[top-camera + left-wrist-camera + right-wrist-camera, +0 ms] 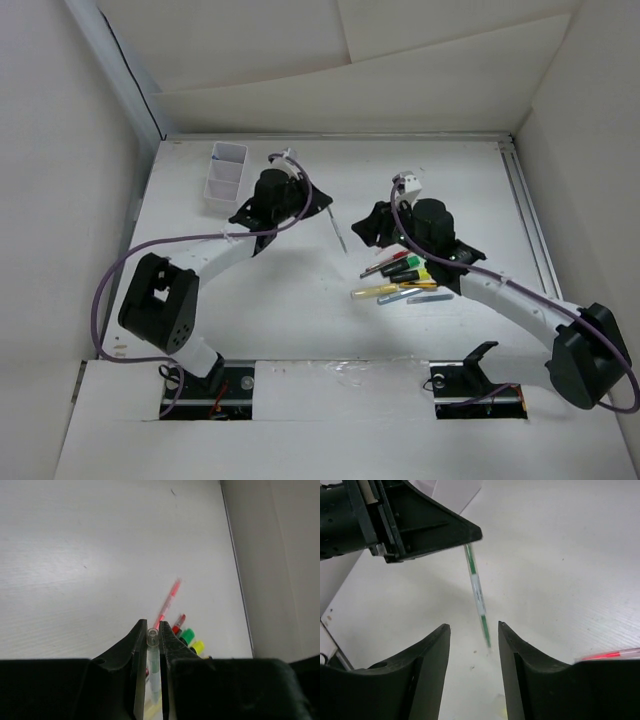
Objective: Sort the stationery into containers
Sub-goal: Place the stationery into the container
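Stationery, where is it?

– Most of it lies in a little heap on the table, partly under the right arm. One thin green pen is up in the air between the two arms, away from the heap.

Who has that pen?

– The left gripper. Its two black fingers are pressed tight on the pen's top end, and the pen hangs down, a bit tilted. The right gripper is close by with its fingers spread wide. The pen's tip shows in the gap between them. I cannot tell if it touches.

What else is near?

– A red pen lies at the edge of the heap. Fat markers with red, green and yellow caps lie beside it. The white box sits at the back on the left, just beside the left arm's wrist and well apart from the heap.

What are they made of?

– The held pen is a skinny see-through tube with green inside. The box has thin white walls and is split into small parts.

And the room?

– The table is white with fine faint lines across it. Plain white walls stand all round, and a metal rail runs down the right edge
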Available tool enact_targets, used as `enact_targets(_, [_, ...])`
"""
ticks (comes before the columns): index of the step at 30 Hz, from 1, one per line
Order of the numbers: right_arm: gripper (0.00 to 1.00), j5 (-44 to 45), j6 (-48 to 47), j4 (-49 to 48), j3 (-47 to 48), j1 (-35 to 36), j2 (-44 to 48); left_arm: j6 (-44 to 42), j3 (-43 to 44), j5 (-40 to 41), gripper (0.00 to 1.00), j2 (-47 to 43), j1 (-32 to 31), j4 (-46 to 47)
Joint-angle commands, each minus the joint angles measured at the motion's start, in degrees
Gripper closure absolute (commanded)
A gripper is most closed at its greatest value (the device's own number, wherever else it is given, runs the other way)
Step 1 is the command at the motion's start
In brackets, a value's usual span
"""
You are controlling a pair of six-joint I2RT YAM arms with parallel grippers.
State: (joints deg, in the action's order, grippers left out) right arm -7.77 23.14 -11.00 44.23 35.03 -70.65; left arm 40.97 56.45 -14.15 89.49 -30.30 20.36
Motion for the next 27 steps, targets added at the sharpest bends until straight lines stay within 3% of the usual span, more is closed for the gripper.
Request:
enact_targets(1, [0.51,3.35,-1.08,0.27,4.1,-0.75,2.36,0.6,4.1,4.91,1.0,-3.53,3.84,0.65])
enact_targets(7, [0.5,13.64,0.59,1.34,2.01,-0.75,2.36,-0.01,12.18,21.05,1.0,-4.06,10.0,-4.53])
enact_targets(14, [0.5,16.03,1.83,0.11,-0.46,-0.14,3.77,-5.28,27.03,36.02,1.0,3.48,15.97,-9.54])
enact_targets(20, [0.5,15.86,1.83,0.11,-1.07,-0.13,4.47,-6.52,44.96,33.49,1.0,16.49,26.34,-20.51])
enact_targets(27, [0.5,14.55,1.83,-0.42,-0.46,0.39,2.72,-11.87,51.39,35.59,1.0,22.21,29.34,-19.92])
